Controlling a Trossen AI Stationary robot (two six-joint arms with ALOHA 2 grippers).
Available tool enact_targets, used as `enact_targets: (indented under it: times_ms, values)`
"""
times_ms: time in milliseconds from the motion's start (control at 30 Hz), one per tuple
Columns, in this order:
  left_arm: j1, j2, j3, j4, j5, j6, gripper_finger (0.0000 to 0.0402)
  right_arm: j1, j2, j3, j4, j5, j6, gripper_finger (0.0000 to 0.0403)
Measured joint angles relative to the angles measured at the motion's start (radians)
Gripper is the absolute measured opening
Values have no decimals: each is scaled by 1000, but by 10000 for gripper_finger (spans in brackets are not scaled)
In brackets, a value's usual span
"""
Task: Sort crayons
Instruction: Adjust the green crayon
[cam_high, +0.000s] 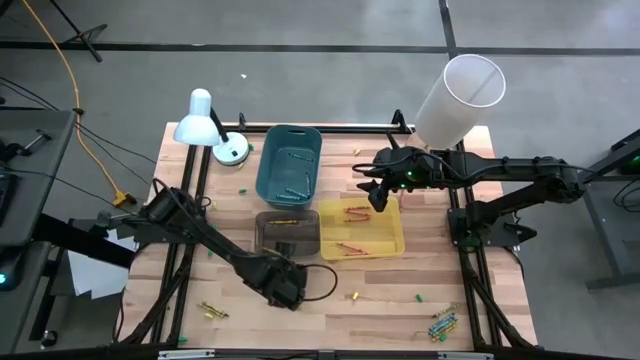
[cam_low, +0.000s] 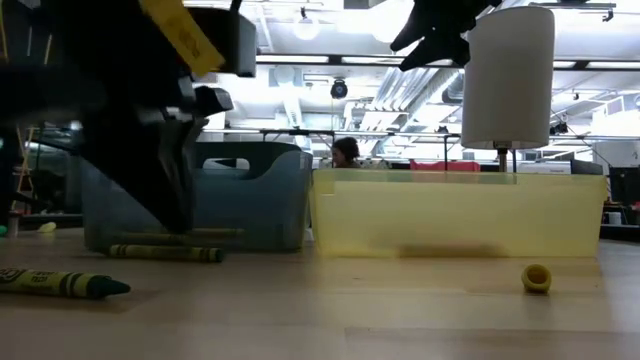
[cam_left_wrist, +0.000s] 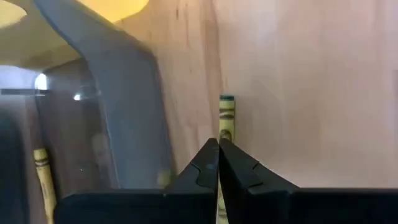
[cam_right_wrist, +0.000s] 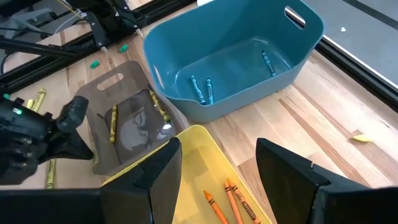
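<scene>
Crayons (cam_high: 356, 213) all over, orange ones lying in the yellow bin (cam_high: 392, 240) at frame centre in the high view, blue ones in the teal bin (cam_high: 270, 170) above it, a yellow one in the grey bin (cam_high: 264, 238), plus a loose bunch (cam_high: 443, 324) at lower right. Left gripper (cam_high: 293, 293) down on the wood just below the grey bin; right gripper (cam_high: 379, 198) hovering over the yellow bin's upper edge.

Low view: yellow crayon (cam_low: 166, 252) flat on the table at lower left, dark left arm (cam_low: 150, 120) standing over it.

Left wrist view: fingers (cam_left_wrist: 202, 171) pinched together on a yellow crayon (cam_left_wrist: 226, 118) lying on bare wood, centre frame.

Right wrist view: fingers (cam_right_wrist: 152, 171) spread wide, gripping nothing, orange crayons (cam_right_wrist: 231, 199) in between at bottom centre.
</scene>
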Motion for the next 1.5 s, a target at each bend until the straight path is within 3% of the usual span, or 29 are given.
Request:
enact_targets:
  times_ms: [300, 900, 1200, 1500]
  values:
    - [9, 50, 0, -6, -62, -19, 0, 0, 0, 0, 1, 0, 2, 200]
    - [-48, 10, 3, -1, 149, -161, 0, 0, 0, 0, -1, 0, -1, 200]
    - [-93, 10, 3, 8, 190, -299, 0, 0, 0, 0, -1, 0, -1, 200]
    - [-105, 10, 3, 12, 227, -334, 0, 0, 0, 0, -1, 0, -1, 200]
